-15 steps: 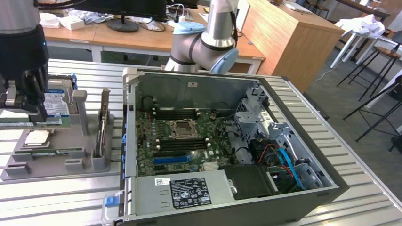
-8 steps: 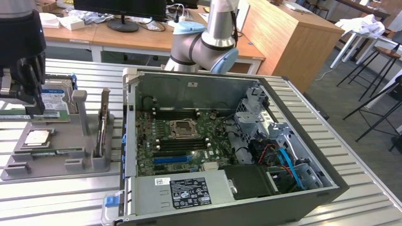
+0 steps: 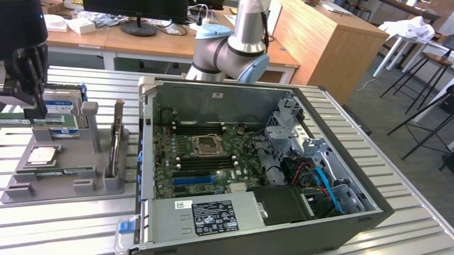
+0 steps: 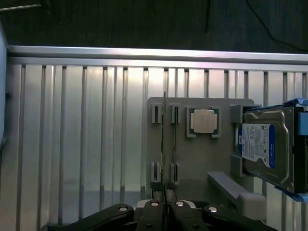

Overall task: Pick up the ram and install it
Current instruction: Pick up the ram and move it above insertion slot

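The ram is a thin green stick seen edge-on, and my gripper is shut on its middle. It hangs just over the slotted grey holder. In the exterior view my gripper stands at the far left above that holder, with the green ram as a strip under its fingers. The open computer case lies to the exterior view's right of the holder. Its motherboard shows dark memory slots beside the processor socket.
On the holder sit a silver processor chip, a hard drive with a blue label, another thin stick in its slots and an upright card. All of this stands on a ribbed metal table. A long blue slot lies on the motherboard.
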Robot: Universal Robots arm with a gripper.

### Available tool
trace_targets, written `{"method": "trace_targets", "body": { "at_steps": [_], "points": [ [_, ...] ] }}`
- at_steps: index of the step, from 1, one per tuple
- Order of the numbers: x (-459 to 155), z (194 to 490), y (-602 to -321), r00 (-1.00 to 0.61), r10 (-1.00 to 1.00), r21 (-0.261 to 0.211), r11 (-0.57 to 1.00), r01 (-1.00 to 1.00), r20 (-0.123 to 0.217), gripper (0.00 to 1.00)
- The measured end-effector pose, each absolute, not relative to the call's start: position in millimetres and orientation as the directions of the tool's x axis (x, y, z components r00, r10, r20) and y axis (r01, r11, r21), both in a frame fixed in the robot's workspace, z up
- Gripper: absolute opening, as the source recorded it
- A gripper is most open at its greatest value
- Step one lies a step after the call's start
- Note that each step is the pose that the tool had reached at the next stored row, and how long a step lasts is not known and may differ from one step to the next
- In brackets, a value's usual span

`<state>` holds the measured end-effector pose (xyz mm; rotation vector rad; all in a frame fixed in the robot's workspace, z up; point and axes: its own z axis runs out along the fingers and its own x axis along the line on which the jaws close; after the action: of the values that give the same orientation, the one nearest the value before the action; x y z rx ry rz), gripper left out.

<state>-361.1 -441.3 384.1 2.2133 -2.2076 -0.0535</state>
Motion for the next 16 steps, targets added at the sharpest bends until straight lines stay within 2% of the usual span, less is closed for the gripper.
{"method": "trace_targets", "body": {
  "at_steps": [16],
  "points": [
    [-361,420,-441,0.002,-1.000,0.035,-0.003,-0.999,-0.013,0.11]
  ]
}}
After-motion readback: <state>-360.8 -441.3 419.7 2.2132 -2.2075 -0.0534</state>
